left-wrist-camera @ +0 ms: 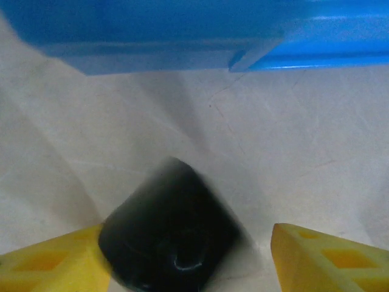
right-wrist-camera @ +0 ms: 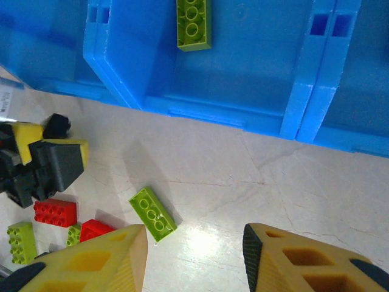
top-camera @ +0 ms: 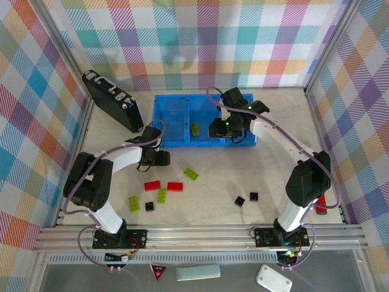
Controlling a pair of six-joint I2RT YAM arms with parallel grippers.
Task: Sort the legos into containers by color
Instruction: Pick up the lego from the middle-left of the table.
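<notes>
The blue tray with its side-by-side containers lies at the back centre, and one green lego lies in the middle compartment. My left gripper is low on the table just in front of the tray. In the left wrist view its jaws stand either side of a black lego, which touches the left finger with a gap to the right one. My right gripper hovers open and empty over the tray's near wall. Green, red and black legos lie loose on the table.
A black case leans at the back left. A red cylinder lies by the right arm's base. Plaid walls close in three sides, and a metal rail runs along the near edge.
</notes>
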